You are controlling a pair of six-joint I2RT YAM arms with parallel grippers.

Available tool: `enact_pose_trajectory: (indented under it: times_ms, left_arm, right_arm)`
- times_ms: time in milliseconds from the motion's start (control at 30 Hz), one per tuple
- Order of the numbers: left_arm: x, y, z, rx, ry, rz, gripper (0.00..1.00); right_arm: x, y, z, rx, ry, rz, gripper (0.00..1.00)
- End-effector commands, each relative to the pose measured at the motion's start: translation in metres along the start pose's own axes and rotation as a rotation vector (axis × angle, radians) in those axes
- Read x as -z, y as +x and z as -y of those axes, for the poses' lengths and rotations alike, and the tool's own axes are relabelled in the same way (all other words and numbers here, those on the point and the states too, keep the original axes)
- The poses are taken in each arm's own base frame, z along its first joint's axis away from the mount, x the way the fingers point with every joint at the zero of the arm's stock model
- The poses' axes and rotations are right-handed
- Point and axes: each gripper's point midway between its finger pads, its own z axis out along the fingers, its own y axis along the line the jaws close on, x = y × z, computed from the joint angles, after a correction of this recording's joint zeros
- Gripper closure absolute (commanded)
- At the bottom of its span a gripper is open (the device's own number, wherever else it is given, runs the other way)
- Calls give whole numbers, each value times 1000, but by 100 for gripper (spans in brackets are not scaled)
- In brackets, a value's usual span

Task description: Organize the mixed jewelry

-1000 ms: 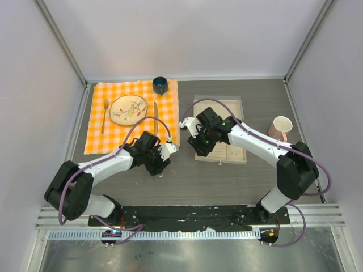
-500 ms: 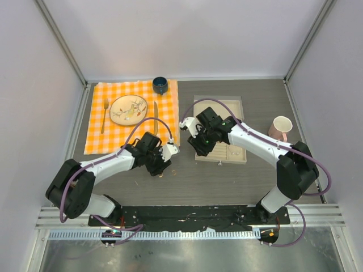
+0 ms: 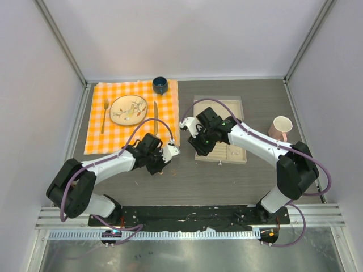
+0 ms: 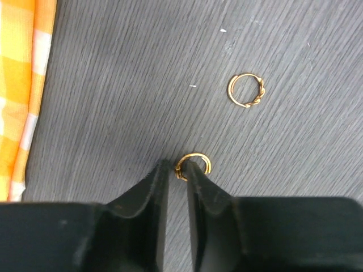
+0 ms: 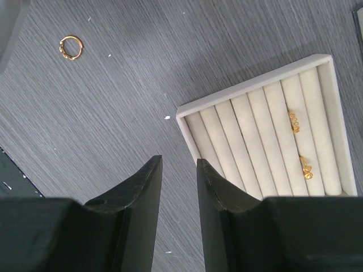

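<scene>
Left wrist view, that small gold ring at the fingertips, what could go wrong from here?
The plain gold ring lies mostly outside the left gripper, against one fingertip; closing could flick it across the dark table toward the twisted gold ring. A pinch on its thin edge might slip when lifted.

Gold on grey grain, orange checks at 10 o'clock.
Plain gold ring [image 4: 193,165], twisted gold ring [image 4: 246,90], dark grey table [image 3: 227,181], orange-and-white checked cloth [image 3: 96,141], pink mug [image 3: 281,127], beige tray [image 5: 235,136].
</scene>
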Motion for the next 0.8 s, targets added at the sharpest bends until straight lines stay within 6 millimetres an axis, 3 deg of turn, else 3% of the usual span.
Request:
enact_pose_trajectory:
  times_ms: [0, 267, 433, 633, 767]
  left_arm:
    - [-6, 0, 0, -26, -4, 0, 83]
    - [-8, 5, 4, -14, -3, -7, 99]
    - [1, -10, -1, 2, -43, 56, 100]
    - [33, -55, -23, -5, -163, 208, 100]
    - [61, -95, -35, 32, -221, 322, 100]
  right_arm:
    - [13, -14, 4, 8, 27, 67, 64]
    - [19, -19, 7, -10, 38, 86, 65]
    - [32, -28, 17, -75, 39, 140, 66]
    - [56, -41, 39, -197, -1, 248, 62]
    - [68, -58, 33, -227, -48, 339, 58]
